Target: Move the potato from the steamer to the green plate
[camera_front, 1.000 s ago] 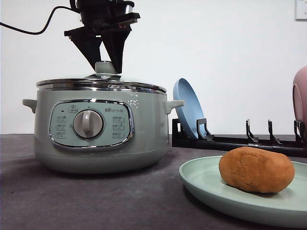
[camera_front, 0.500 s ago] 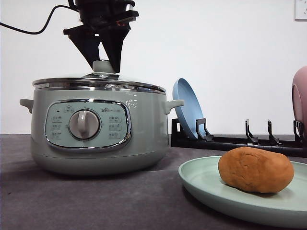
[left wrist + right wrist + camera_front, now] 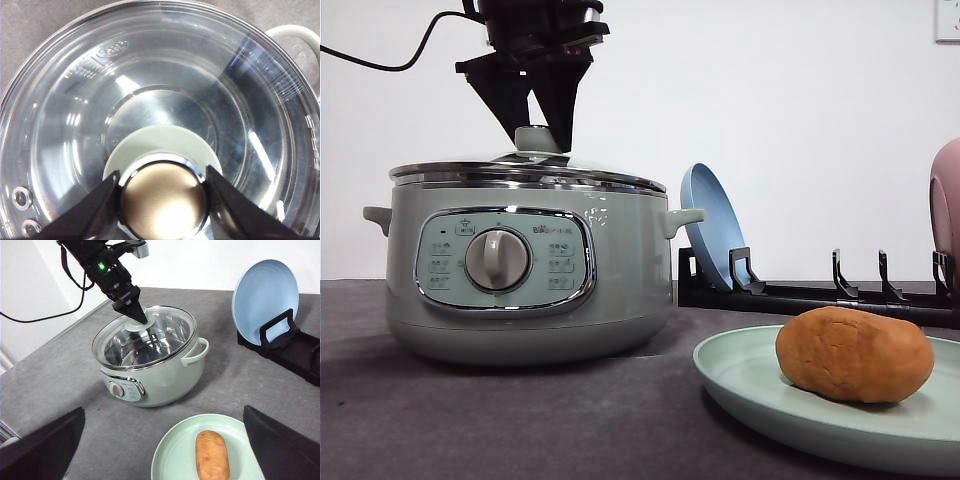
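The orange-brown potato lies on the pale green plate at the front right. The sage-green steamer stands to the left with its glass lid seated on it. My left gripper comes down from above, and its two black fingers press on either side of the lid knob. Through the glass the pot's inside looks bare metal. My right gripper hangs high over the table, open, with nothing in it.
A blue plate leans upright in a black dish rack behind the green plate. A pink dish shows at the right edge. A black cable trails left from the left arm. Grey cloth covers the table.
The steamer has shifted slightly to the left with the left gripper still at the lid knob. The potato and the green plate have stayed put.
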`<state>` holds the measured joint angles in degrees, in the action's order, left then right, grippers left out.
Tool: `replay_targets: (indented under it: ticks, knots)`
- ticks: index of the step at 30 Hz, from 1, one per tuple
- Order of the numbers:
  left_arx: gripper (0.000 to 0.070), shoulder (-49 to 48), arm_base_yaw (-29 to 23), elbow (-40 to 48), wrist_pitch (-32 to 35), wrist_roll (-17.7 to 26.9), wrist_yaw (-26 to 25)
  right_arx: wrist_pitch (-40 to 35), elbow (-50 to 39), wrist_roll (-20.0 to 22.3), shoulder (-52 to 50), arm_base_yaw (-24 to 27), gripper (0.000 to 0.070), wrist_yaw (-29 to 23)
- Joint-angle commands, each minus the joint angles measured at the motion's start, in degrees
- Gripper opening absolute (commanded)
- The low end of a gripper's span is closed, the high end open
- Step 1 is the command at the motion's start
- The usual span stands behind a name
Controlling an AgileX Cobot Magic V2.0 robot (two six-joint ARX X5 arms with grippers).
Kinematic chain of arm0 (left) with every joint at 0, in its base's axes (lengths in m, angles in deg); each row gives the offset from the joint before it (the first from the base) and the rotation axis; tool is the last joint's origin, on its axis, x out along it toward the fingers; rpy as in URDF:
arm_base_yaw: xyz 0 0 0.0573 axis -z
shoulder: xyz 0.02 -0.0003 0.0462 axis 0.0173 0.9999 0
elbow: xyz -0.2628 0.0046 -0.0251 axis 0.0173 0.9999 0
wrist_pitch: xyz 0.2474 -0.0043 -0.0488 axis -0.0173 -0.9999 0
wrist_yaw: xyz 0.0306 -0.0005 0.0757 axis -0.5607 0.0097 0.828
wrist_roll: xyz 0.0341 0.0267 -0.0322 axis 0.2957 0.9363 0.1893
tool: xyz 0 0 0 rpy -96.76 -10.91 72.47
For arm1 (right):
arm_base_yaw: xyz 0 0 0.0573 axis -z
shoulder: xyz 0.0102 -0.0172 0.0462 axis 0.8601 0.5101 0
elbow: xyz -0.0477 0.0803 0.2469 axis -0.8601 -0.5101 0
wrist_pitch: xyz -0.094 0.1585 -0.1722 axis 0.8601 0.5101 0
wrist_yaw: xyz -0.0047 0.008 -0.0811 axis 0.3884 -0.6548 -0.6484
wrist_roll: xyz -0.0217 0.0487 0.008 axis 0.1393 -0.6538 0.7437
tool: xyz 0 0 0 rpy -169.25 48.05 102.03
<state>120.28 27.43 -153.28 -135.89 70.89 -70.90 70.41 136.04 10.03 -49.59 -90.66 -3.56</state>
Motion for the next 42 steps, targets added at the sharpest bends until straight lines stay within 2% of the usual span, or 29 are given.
replay_targets:
  ticks: [1, 3, 7, 10, 17, 28, 30, 32, 33, 37, 39, 42]
  knots:
    - [0.0000, 2.62, 1.10, -0.43, 2.26, 2.31, -1.72, -0.38, 1.01, 0.70, 0.07, -0.28, 0.0643, -0.26]
    - [0.0000, 2.62, 0.95, -0.43, 2.90, 1.68, -2.00, -0.36, 1.01, 0.67, 0.07, -0.28, 0.0643, -0.24]
    - [0.0000, 2.62, -0.30, -0.43, 1.52, -5.77, -2.00, -0.35, 1.01, 0.65, 0.07, -0.28, 0.0643, -0.24]
    - [0.0000, 2.43, -1.00, -0.43, 1.11, -8.90, -2.00, -0.40, 1.01, 0.67, 0.07, -0.28, 0.0643, -0.29]
    - [0.0000, 1.44, -1.20, -0.45, 2.56, -8.28, -1.92, -0.38, 1.01, 0.68, 0.07, -0.28, 0.0643, -1.34]
    - [0.0002, 1.46, -1.20, -0.45, -3.88, -7.07, -1.63, -0.39, 1.01, 0.66, 0.07, -0.28, 0.0643, -1.33]
    - [0.0048, 1.44, -1.20, -0.45, -4.06, -7.11, -1.61, -0.39, 1.01, 0.63, 0.07, -0.28, 0.0643, -1.33]
    - [0.0156, 1.44, -1.20, -0.45, -4.12, -7.11, -1.62, -0.38, 1.01, 0.56, 0.07, -0.28, 0.0643, -1.31]
    - [0.0218, 1.43, -1.20, -0.45, -4.07, -7.11, -1.63, -0.37, 1.01, 0.50, 0.07, -0.28, 0.0643, -1.31]
    - [0.0547, 0.50, -1.20, -0.45, -3.80, -7.11, -1.62, -0.37, 1.01, 0.46, 0.07, -0.30, 0.0643, -1.29]
    - [0.0662, -0.83, -1.20, -0.45, -3.59, -7.11, -1.63, -0.37, 1.01, 0.46, 0.07, -0.28, 0.0643, -1.29]
    - [0.0695, -3.77, -1.20, -0.45, -3.29, -7.09, -1.63, -0.37, 1.01, 0.44, 0.07, -0.28, 0.0643, -1.29]
